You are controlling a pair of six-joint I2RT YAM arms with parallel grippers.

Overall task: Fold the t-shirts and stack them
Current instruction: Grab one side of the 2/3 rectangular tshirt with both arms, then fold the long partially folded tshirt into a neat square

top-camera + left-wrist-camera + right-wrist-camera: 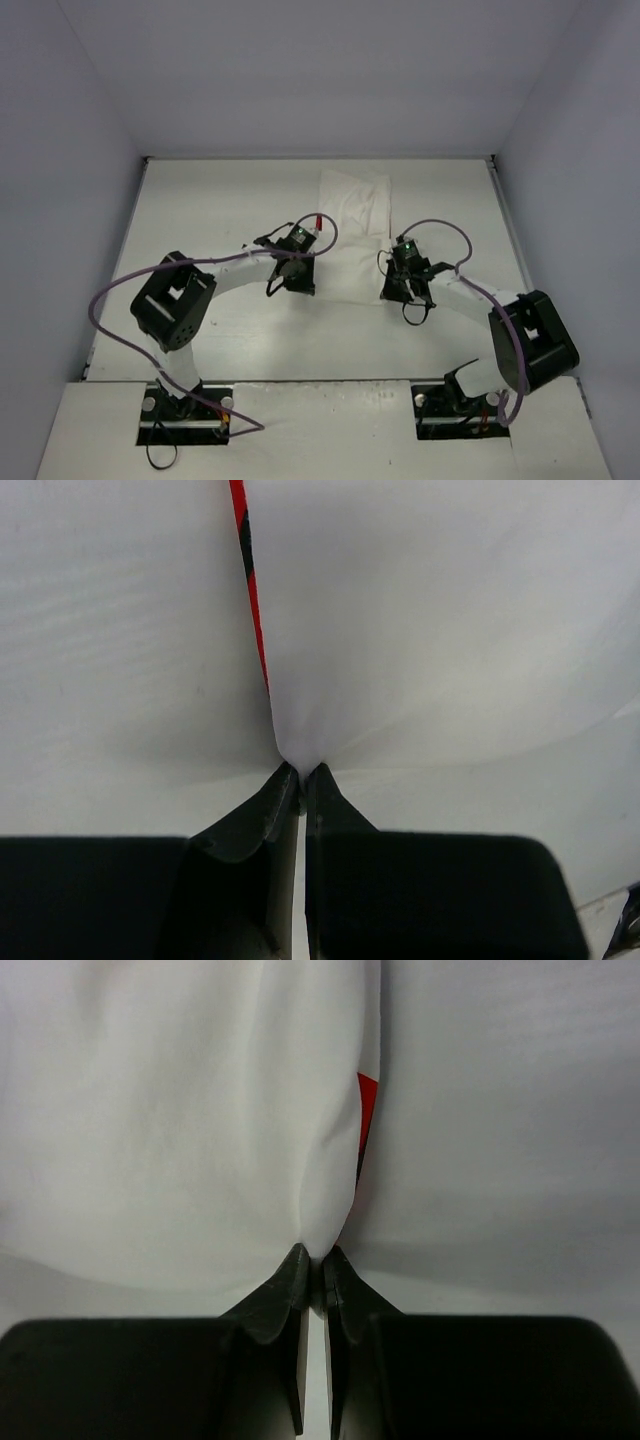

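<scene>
A single t-shirt (pixel 352 205) is showing, carrying one red print: one thin strip (pixel 250 590) of it is appearing in the left wrist view and one small patch (pixel 367 1110) in the right wrist view. Two arms are showing, the left arm (pixel 230 270) and the right arm (pixel 470 295), each ending in one gripper, so two in all: the left gripper (pixel 302 772) and the right gripper (pixel 312 1253). Each is showing two dark fingers (pixel 260 815), making four. Two purple cables are looping, the left cable (pixel 110 285) and the right cable (pixel 440 222). Two base plates, left plate (pixel 180 420) and right plate (pixel 450 415), are sitting on one table (pixel 220 200).
</scene>
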